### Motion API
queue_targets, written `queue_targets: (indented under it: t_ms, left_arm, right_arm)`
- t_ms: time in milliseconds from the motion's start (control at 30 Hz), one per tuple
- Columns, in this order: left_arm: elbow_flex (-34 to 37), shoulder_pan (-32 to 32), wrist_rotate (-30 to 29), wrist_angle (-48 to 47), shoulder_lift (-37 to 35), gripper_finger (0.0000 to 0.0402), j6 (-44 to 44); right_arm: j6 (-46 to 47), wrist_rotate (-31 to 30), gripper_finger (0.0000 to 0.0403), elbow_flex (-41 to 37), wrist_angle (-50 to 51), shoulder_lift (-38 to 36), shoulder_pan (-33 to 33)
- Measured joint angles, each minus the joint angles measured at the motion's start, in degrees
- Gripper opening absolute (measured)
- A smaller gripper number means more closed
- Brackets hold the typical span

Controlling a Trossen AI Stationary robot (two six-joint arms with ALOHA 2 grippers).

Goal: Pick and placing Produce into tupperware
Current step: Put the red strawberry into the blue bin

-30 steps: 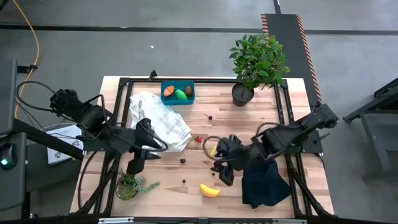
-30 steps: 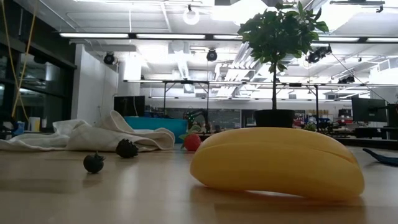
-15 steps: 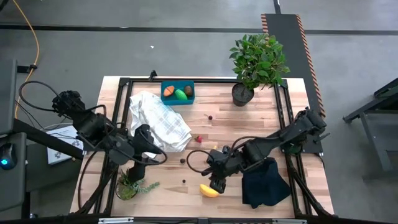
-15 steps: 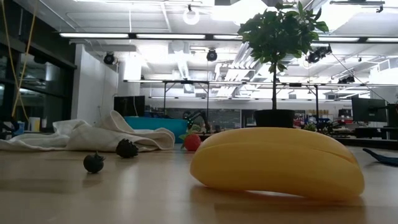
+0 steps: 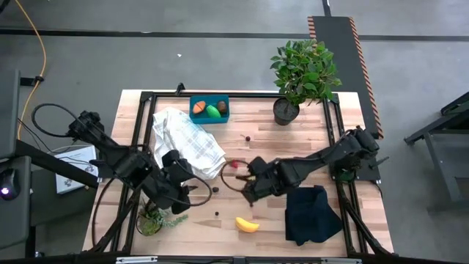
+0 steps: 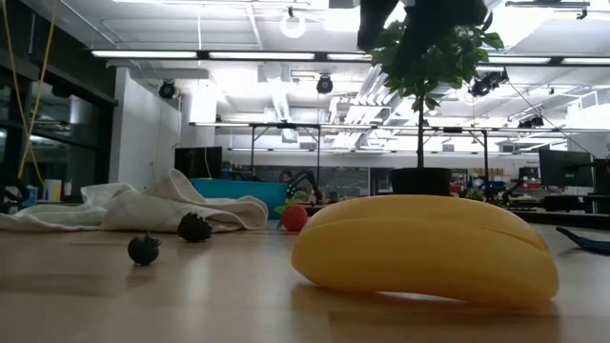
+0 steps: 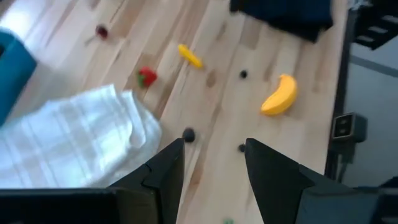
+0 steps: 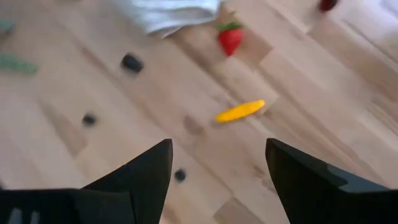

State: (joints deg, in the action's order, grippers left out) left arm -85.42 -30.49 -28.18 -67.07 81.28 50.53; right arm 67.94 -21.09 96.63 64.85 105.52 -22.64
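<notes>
The teal tupperware [image 5: 209,109] sits near the table's far edge with the orange carrot [image 5: 198,108], the green oval [image 5: 213,111] and the brown kiwi [image 5: 221,107] in it. The banana [image 5: 247,224] lies on its side near the near edge. The strawberry [image 5: 234,164] and dark berries [image 5: 215,189] lie mid-table. A small yellow piece [image 8: 240,111] lies ahead of my right gripper [image 5: 247,188], which hovers open above mid-table. My left gripper [image 5: 190,195] is open beside the white cloth, facing the banana [image 7: 280,95].
A white checked cloth [image 5: 187,143] lies crumpled left of centre. A black folded cloth [image 5: 311,213] is at the near right, a leafy potted bush [image 5: 300,73] at the far right and a small spiky plant [image 5: 154,218] at the near left. Bare wood lies between the grippers.
My right gripper dipped toward the banana, then drew back toward the table's left and far side, above the small yellow piece. My left gripper came down and turned, staying near the spiky plant. The produce lies where it was.
</notes>
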Motion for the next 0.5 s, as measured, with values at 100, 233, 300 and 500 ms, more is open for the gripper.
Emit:
queue_targets:
  t_ms: [100,233,300,500]
  left_arm:
    - [3.7,-1.8,-0.8,0.2,-0.3,0.0156,4.0]
    - [6.6,-5.0,-1.7,1.1,-0.4,0.0156,9.5]
    - [7.3,-6.9,-3.6,1.3,-0.4,0.0156,12.4]
    - [7.5,-12.8,-12.0,1.0,-0.4,0.0156,19.6]
  right_arm:
    - [0.7,-0.5,0.0248,-0.1,-0.2,0.0,1.2]
    - [2.1,-5.4,0.0248,-0.1,-0.6,0.0,1.0]
    - [2.4,-7.8,0.0248,-0.1,-0.9,0.0,0.2]
    - [4.9,-10.0,0.0248,-0.1,-1.4,0.3,-1.5]
